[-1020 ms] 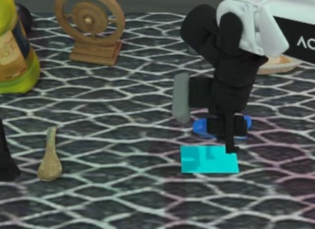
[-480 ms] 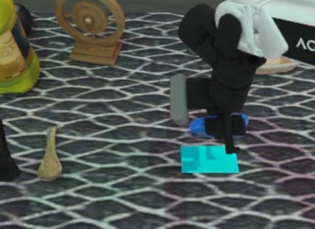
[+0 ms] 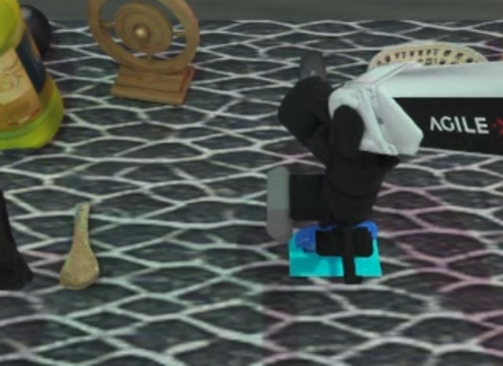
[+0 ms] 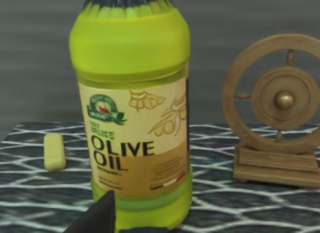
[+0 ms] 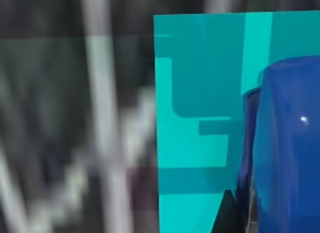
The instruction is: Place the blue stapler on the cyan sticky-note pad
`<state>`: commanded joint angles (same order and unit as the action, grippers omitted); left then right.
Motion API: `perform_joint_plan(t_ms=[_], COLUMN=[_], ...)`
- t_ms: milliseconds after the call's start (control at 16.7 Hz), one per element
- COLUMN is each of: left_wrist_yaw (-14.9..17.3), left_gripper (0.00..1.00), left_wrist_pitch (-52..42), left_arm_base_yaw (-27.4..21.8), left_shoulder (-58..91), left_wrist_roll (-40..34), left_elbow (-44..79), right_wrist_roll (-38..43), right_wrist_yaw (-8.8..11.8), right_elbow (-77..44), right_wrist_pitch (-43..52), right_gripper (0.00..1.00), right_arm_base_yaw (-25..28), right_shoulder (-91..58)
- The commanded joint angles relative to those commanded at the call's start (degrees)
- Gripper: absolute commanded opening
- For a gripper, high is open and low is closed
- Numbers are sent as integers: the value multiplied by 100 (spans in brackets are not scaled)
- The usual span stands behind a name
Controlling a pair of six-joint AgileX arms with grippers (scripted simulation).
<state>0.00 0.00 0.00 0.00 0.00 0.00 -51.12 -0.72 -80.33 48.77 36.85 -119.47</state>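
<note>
Right claw (image 3: 343,242) clamped on the blue stapler (image 3: 308,236), holding it over the cyan sticky-note pad (image 3: 308,261); contact with the pad can't be told. Stapler's long axis runs left-right across the worktop (image 3: 196,303), blue ends showing either side of the fingers. Open patterned worktop all round the pad. Farther off: wooden wheel ornament (image 3: 144,38), olive oil bottle (image 3: 22,75), small beige spoon (image 3: 79,252), woven basket (image 3: 424,53). Left claw (image 3: 9,248) at left edge, fingers can't be told.
</note>
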Motion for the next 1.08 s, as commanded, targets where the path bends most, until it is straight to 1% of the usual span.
perform_joint_plan(t_ms=[300, 1080], left_wrist_yaw=[0, 0], left_gripper=[100, 100], left_wrist_pitch=[0, 0], left_arm_base_yaw=[0, 0], left_shoulder=[0, 0], left_wrist_roll=[0, 0], left_elbow=[0, 0], right_wrist_roll=[-7, -7], right_wrist_yaw=[-3, -3], right_elbow=[100, 100], right_wrist_pitch=[-134, -134], right_gripper=[0, 98], right_arm_base_yaw=[10, 10], right_shoulder=[-59, -59])
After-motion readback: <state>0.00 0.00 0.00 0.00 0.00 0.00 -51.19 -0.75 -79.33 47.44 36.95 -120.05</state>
